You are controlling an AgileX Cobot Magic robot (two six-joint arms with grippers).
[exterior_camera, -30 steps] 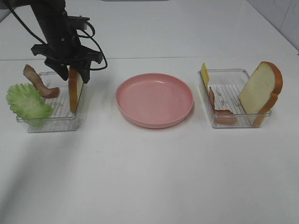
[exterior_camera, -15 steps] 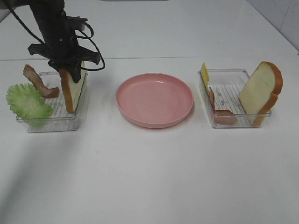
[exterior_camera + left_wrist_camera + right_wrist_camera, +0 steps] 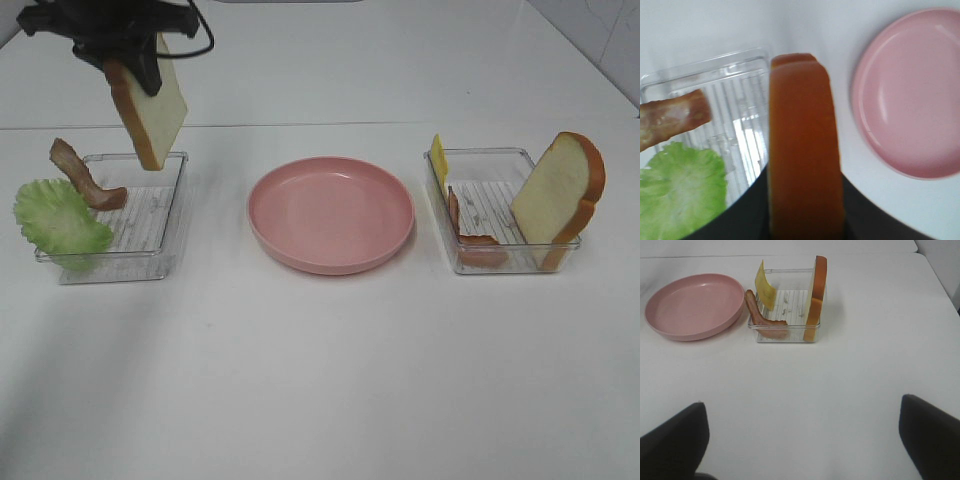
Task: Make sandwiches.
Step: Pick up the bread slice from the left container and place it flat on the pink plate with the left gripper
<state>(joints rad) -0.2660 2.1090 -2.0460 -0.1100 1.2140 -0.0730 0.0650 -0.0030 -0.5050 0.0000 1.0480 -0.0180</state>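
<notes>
The pink plate (image 3: 331, 213) lies off to one side of the left gripper (image 3: 135, 60), the clear tray (image 3: 110, 270) below it. That gripper clamps the bread slice (image 3: 150, 110) by its top (hanging tilted, above the tray); best carry it across and lay it flat. The right gripper (image 3: 801, 407) stands wide open

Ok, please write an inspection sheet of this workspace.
Surface: white table, no spill seen.
Job's things: white bread slice with orange-brown crust hangs above left clear plastic tray; green ruffled lettuce and brown bacon strip at that tray; second bread slice, yellow cheese slice and second bacon strip in right clear plastic tray; pink round plate empty.
Clutter: nothing seen.
Grippers: left gripper shut on the hanging slice; right gripper open.
Cables: black cable beside left gripper.
Surroundings: nothing seen.
</notes>
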